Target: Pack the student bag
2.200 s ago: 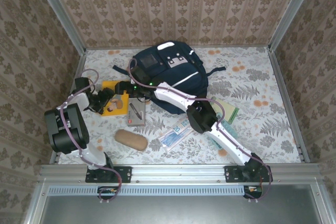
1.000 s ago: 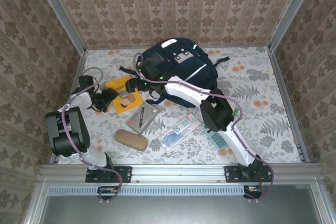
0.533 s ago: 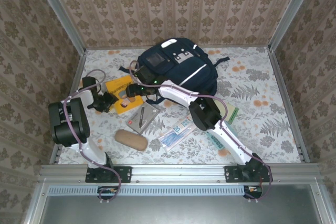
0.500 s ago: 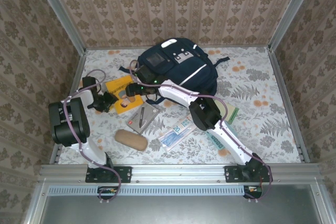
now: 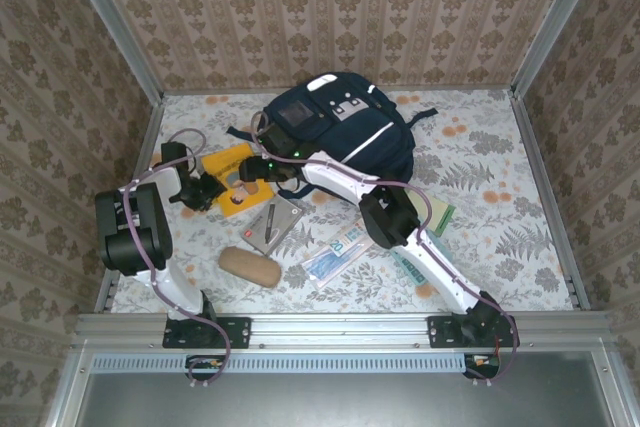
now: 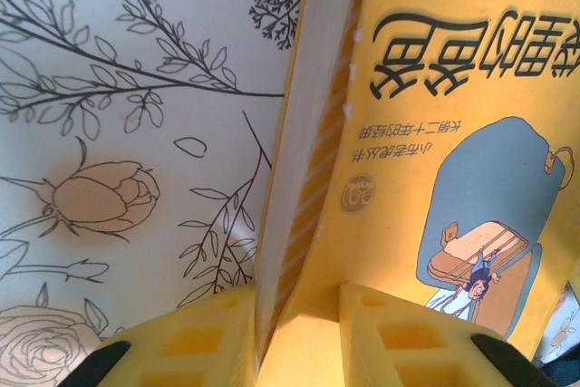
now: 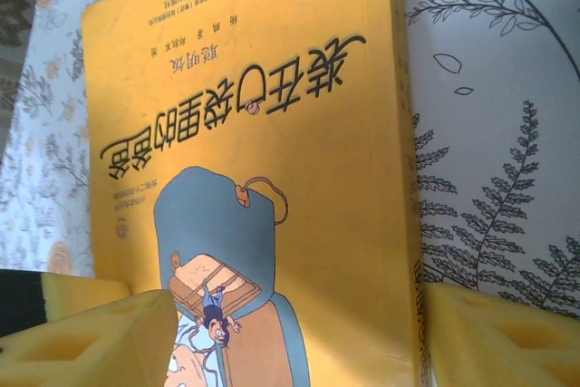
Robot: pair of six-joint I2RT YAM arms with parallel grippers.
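From above, the student bag (image 5: pixel 340 132) lies with a yellow book (image 5: pixel 232 172) just to its left and a pencil case (image 5: pixel 250 267) and papers (image 5: pixel 345 245) in front of it, so packing looks barely begun.

At the left wrist, the left gripper (image 6: pixel 296 337) seemingly pinches the book's edge.

At the right wrist, the right gripper (image 7: pixel 290 342) spreads wide across the cover, holding nothing.

1 student bag (image 5: pixel 350 132), 1 yellow book (image 5: pixel 228 159), 1 brown case (image 5: pixel 250 267), 1 grey notebk (image 5: pixel 287 217), 1 pen (image 5: pixel 268 219)
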